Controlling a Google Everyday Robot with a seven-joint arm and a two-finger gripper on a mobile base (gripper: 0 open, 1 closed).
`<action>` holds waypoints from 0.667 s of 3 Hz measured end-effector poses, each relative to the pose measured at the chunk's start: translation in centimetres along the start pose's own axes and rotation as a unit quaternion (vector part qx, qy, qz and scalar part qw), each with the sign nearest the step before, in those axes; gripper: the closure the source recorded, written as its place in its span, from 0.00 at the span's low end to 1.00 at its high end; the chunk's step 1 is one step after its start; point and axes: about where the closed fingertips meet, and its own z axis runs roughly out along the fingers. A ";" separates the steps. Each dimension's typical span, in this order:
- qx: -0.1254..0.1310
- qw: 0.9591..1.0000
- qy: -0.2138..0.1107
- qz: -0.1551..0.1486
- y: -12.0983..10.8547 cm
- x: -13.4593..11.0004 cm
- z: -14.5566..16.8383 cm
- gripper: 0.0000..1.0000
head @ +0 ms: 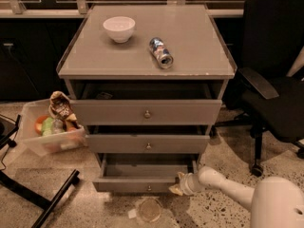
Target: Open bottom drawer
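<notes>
1. Speckled floor [95, 213] and dark glass at the back set a dim office scene. A grey desk [190, 37] with three drawers stands in the middle.
2. The bottom drawer [123, 186] is the lowest of the three, just above the floor. It is pulled partway out, further than the two above it, and shows a plain grey inside. A small round knob [149, 188] sits at the centre of its front.
3. The pincer [177, 188] is at the right end of that drawer's front, touching it or very nearly so. I cannot tell whether it is clenched or released. Its white arm [223, 186] reaches in low from the lower right corner.
4. The middle drawer [118, 144] and the top drawer [109, 112] each stand slightly out, with a dark gap above each.
5. On the desk, a white bowl [118, 28] sits towards the back left. A drink can [161, 52] lies on its side near the centre, apart from the bowl.
6. A round clear object [149, 209] lies on the floor just in front of the bottom drawer; what it is cannot be told.
7. A clear plastic bin [47, 144] of packets and colourful items sits beside the desk's left side. A black office chair [275, 80] stands to the right.
</notes>
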 end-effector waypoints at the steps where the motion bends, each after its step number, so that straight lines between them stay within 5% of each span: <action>1: 0.014 1.000 0.002 0.001 -0.4 0.2 -1.4 0.88; 2: 0.014 1.000 0.002 0.001 -0.4 0.0 -1.7 1.00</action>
